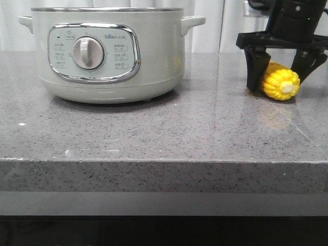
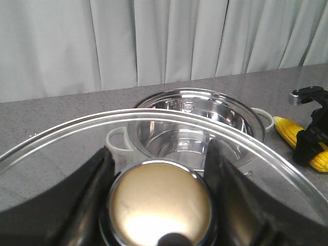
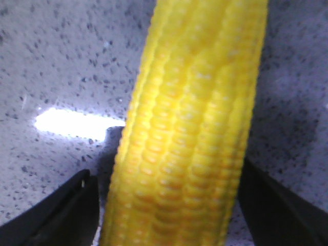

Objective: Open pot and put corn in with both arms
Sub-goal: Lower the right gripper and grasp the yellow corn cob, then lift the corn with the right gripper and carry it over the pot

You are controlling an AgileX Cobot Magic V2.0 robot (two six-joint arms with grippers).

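R tool [image 1: 281, 82] spread astride corn [image 1: 281, 84]; L tool [image 2: 159, 205] clamps lid knob [image 2: 160, 202]; pot [image 1: 107, 51] uncovered.

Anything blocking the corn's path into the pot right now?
Nothing visible. The left gripper holds the glass lid off the pot, whose steel bowl is open. The corn lies between the right gripper's fingers; bare counter lies between.

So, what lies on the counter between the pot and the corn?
Nothing: in the front view only bare speckled counter separates the pot from the corn.
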